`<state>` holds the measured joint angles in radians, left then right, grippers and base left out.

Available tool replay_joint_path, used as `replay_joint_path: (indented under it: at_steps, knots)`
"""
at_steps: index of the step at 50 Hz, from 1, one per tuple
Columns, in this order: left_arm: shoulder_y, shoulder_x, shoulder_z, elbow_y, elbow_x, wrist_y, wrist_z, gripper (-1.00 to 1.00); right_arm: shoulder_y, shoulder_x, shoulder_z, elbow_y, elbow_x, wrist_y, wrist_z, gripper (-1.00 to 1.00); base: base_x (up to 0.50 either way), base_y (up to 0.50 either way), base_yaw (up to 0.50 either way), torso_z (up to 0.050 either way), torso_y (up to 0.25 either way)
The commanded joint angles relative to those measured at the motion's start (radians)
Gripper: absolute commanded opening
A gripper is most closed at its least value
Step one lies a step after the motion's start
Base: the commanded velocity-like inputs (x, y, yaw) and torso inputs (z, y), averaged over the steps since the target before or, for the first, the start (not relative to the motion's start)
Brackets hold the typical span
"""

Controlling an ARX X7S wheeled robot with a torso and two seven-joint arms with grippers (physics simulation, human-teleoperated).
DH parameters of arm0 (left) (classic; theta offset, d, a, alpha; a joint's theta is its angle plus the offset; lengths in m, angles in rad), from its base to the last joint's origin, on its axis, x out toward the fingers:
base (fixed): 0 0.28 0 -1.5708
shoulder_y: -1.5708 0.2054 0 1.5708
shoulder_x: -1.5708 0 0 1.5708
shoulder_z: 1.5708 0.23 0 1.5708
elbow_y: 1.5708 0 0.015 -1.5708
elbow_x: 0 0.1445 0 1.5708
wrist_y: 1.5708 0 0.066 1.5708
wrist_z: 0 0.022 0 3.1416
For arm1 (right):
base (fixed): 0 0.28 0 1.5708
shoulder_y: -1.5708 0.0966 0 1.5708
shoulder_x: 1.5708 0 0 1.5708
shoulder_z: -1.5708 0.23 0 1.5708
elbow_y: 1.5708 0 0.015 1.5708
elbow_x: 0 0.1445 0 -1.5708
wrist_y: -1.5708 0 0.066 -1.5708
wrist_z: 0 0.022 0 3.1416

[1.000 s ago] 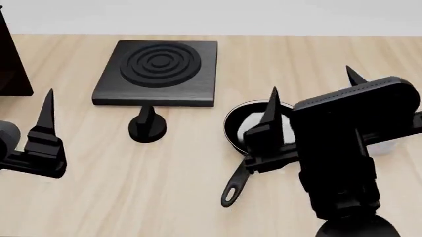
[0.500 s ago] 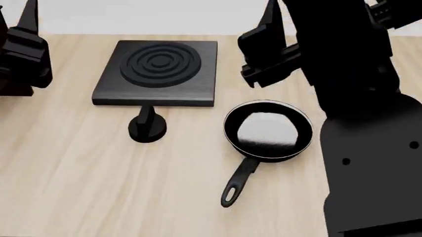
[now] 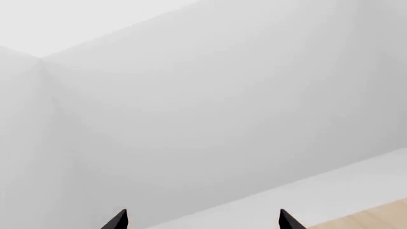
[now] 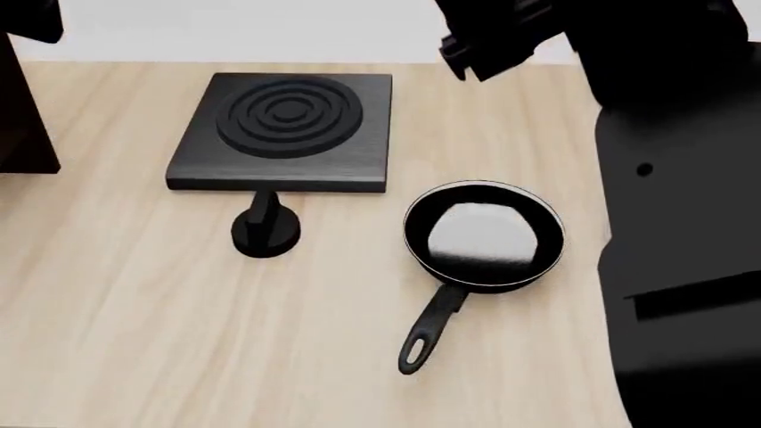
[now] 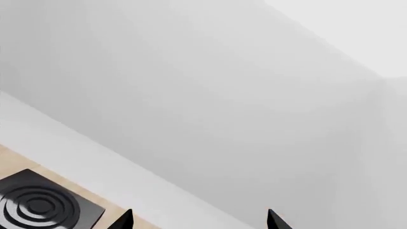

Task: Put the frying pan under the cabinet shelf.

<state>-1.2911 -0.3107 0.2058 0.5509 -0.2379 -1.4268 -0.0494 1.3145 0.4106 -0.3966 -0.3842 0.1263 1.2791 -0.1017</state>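
- At the far left edge of the head view stands a part of the cabinet shelf (image 4: 21,116), a dark, almost black panel on the wooden table (image 4: 143,339); only this narrow piece shows.
- The left gripper (image 3: 200,220) appears in part at the top left corner of the head view, and in its wrist view as two black fingertips (image 3: 117,219) at the lower edge; they stand well apart with nothing between them; behind them is a pale wall and a small corner of the table.
- To the right of the cabinet lies the square black plate (image 4: 285,129) with raised concentric rings, flat on the table near the far side.
- Just in front of the plate stands a small black knob-like piece (image 4: 265,227), upright; it does not touch the plate.
- Further right lies the frying pan (image 4: 482,236), flat on the table, free of both grippers and well apart from the cabinet; its inside reflects a grey patch; its long handle (image 4: 430,325) points toward the near edge and a little to the left, and the loop hole is at its end.
- The right arm (image 4: 678,223) fills the right side of the head view as a large black mass, raised above the table.
- The right gripper (image 5: 198,220) shows in its wrist view two fingertips (image 5: 277,220) wide apart, holding nothing; the ringed plate is visible beyond them, beside a pale wall.
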Motion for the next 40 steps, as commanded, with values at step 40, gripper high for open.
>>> replay_joint_path:
  at_steps: [40]
  knots:
    - [-0.051, -0.014, 0.014, -0.014, -0.023, -0.029, -0.006, 1.0, 0.054, 0.011, -0.043, -0.035, 0.01, 0.036, -0.013, 1.0, 0.0, 0.47, 0.0, 0.0, 0.0]
